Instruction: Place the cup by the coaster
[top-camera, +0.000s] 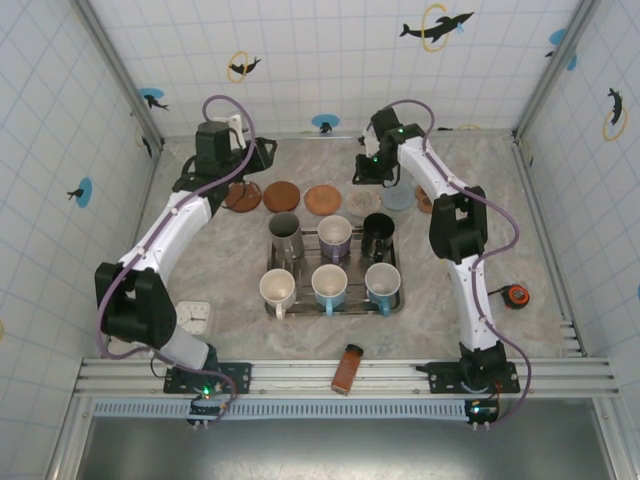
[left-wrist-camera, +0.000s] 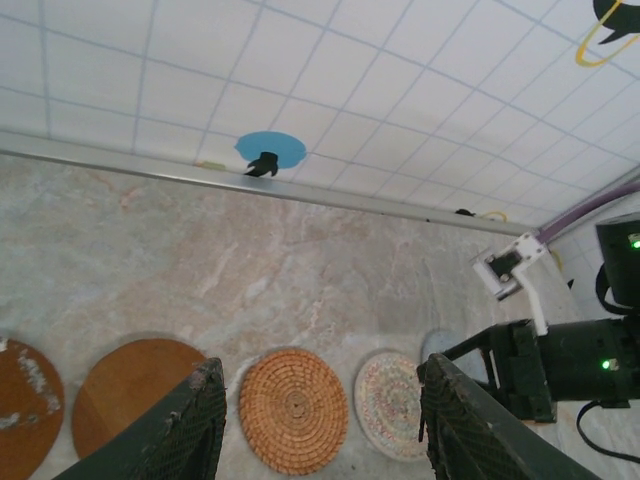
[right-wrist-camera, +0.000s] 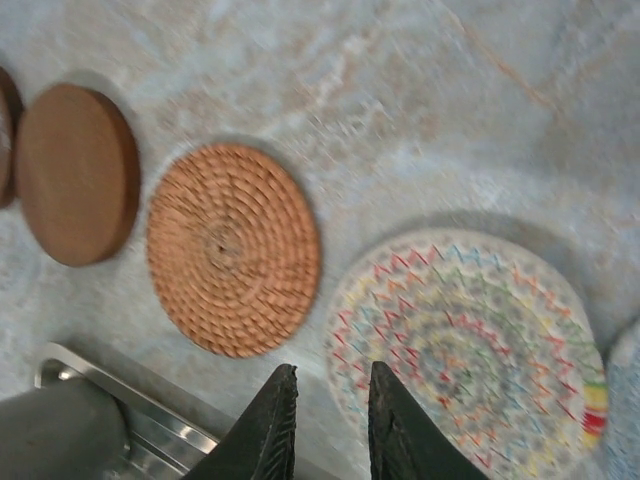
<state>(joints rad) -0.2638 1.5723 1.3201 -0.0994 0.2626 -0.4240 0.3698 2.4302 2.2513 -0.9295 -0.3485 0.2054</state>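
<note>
Hovering beside zigzag coaster, right tool slightly parted.

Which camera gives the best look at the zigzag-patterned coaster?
The right wrist view: the zigzag coaster lies close up, its coloured pattern readable, if slightly blurred. The left wrist view shows it small and pale beside the woven coaster; the top view shows a tiny pale disc.

Both arms are built of white links joined by bulky black joints: the left arm and the right arm. A purple cable is run along each. Small green lamps are lit at the black bases. The left fingers are dark and cross-hatched; the right fingers are cross-hatched too, and tapered.
</note>
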